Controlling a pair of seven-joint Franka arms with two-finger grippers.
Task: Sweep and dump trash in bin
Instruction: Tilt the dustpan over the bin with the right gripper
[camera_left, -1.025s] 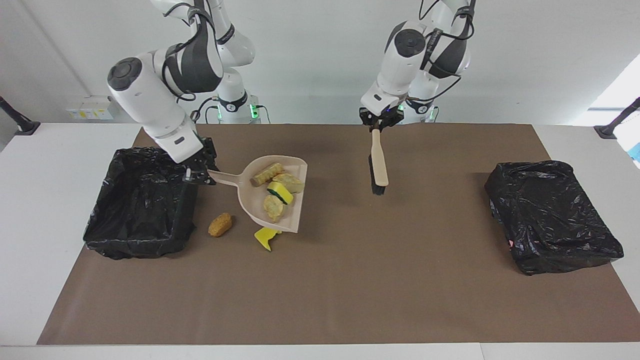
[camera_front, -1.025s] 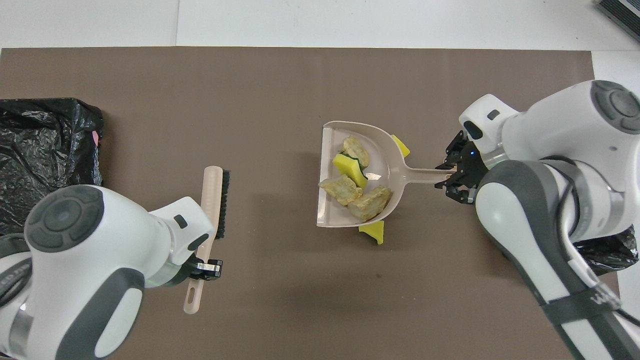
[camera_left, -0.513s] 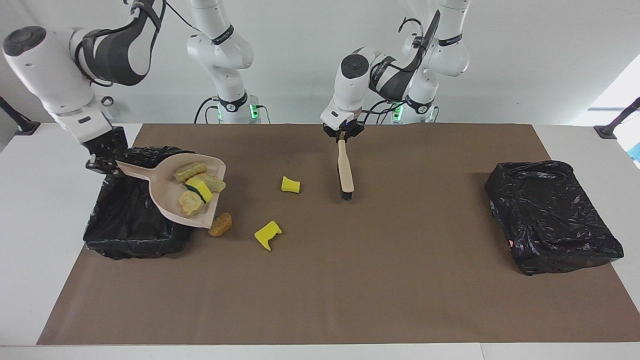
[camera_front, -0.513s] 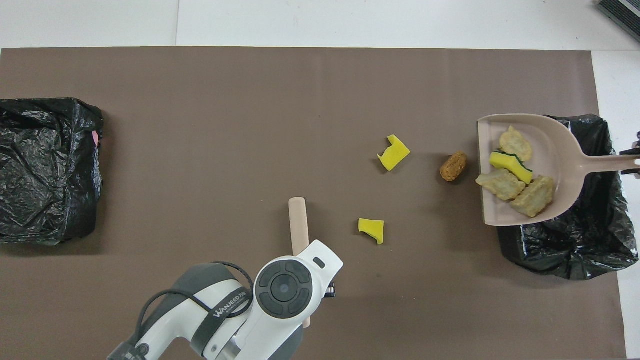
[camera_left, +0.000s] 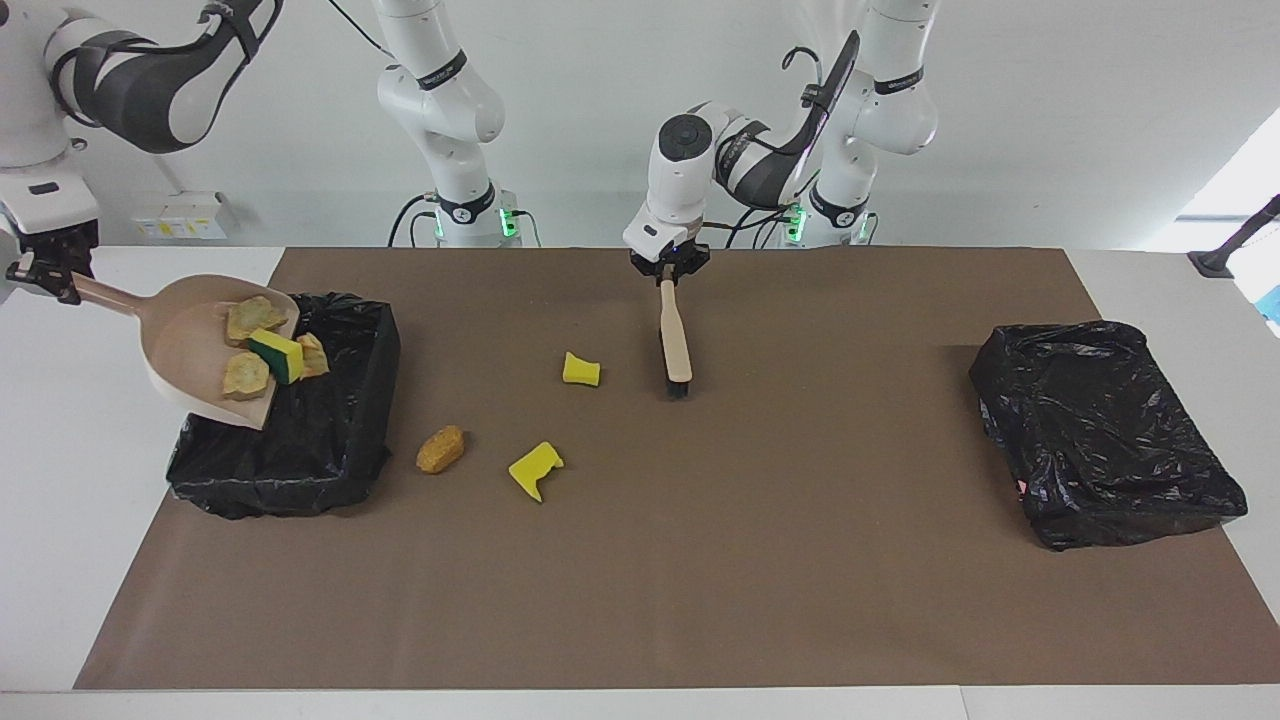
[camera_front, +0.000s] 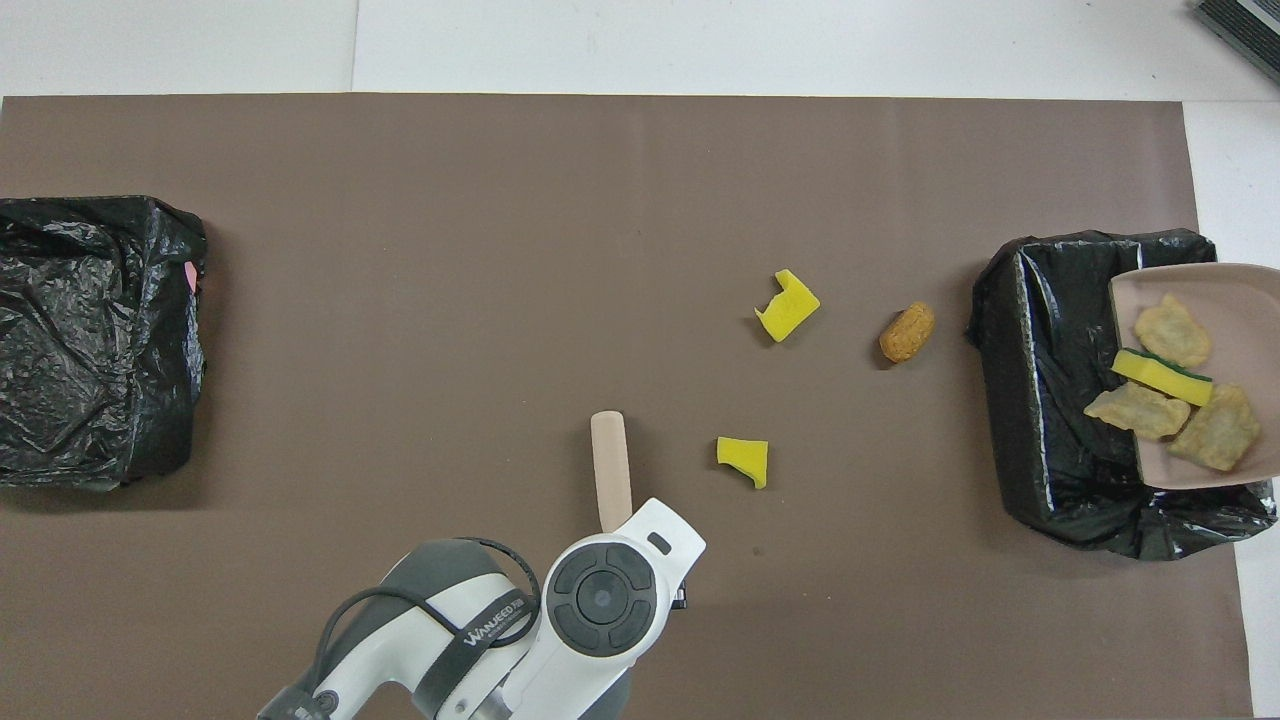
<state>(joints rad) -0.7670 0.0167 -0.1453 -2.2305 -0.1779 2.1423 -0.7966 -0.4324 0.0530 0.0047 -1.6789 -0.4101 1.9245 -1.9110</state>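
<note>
Item one, writing: you can read "WANJEED" on the band of the left arm (camera_front: 470, 630); nothing else is legible.

Item two, edges and room: your brown mat (camera_left: 700, 580) is bare along the edge farthest from the robots. One black-lined bin (camera_left: 320, 420) sits at the right arm's end of the tabletop, a second bin (camera_left: 1105, 435) at the left arm's end.

Item three, trash: four scraps (camera_left: 262, 350) lie in the dustpan (camera_left: 185, 350), which your right hand (camera_left: 45, 270) grips by the handle, over the outer edge of the first bin, mouth tipped down toward it. Three scraps lie loose on the mat: a brown lump (camera_left: 440, 449) nearest that bin, a notched yellow piece (camera_left: 535, 468), and a smaller yellow piece (camera_left: 581, 369) beside the brush.

Item four, brush (camera_left: 675, 340): your left hand (camera_left: 668, 268) is clamped on its handle end; its long axis runs away from the robots, bristle end down at the mat.
</note>
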